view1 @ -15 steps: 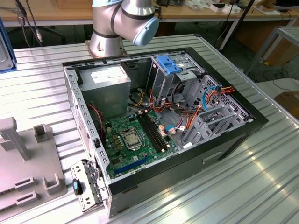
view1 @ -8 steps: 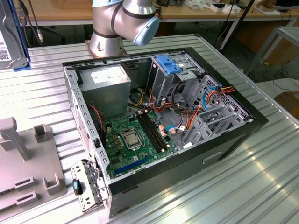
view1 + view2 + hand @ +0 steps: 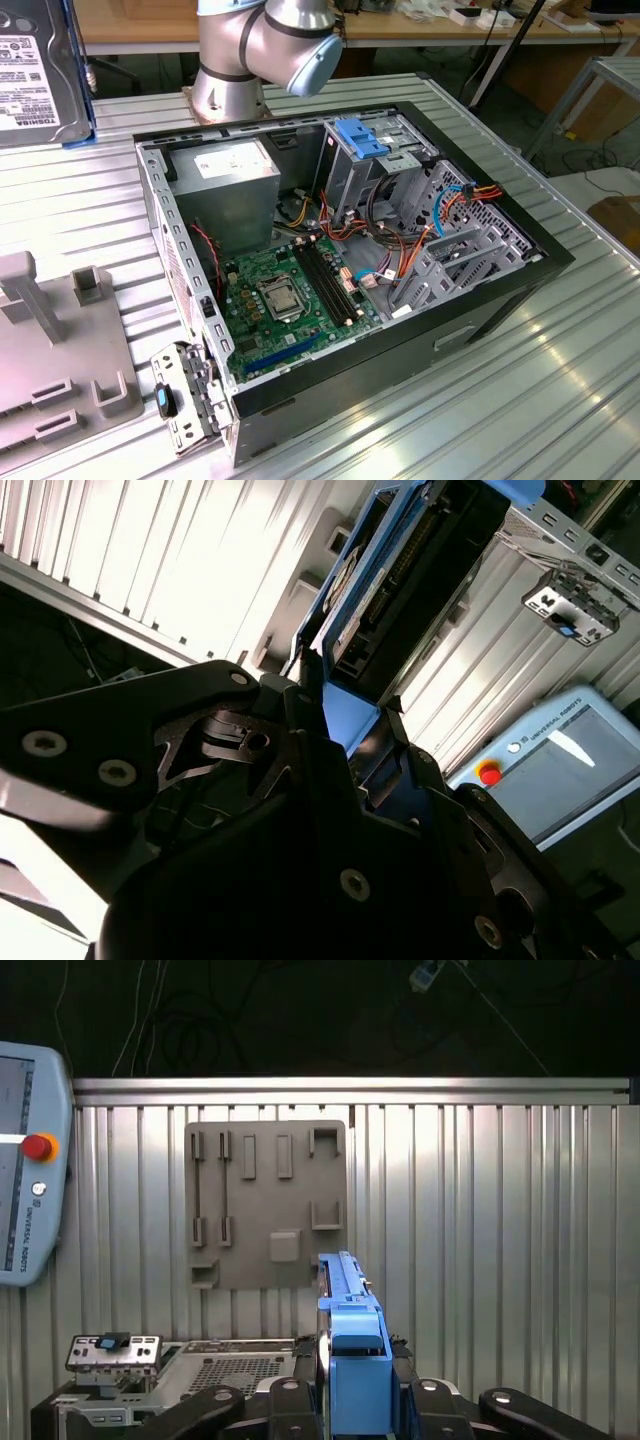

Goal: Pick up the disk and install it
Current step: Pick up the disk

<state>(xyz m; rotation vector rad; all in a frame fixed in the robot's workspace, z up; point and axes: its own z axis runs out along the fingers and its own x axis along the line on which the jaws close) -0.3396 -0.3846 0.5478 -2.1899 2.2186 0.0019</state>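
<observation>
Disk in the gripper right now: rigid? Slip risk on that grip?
Probably rigid: the disk stands straight out of the gripper with no sag. Metal body, so likely heavy for its size. Slip seems possible: the grip bears on smooth blue plastic rail near one end, so a bump may pivot it.

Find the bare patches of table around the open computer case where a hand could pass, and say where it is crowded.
Free: the ribbed table to the exterior view's right of the computer case, and the strip between the case and the grey fixture plate. Crowded: inside the case, where cables tangle beside the drive cage. The pincer holds the disk.
</observation>
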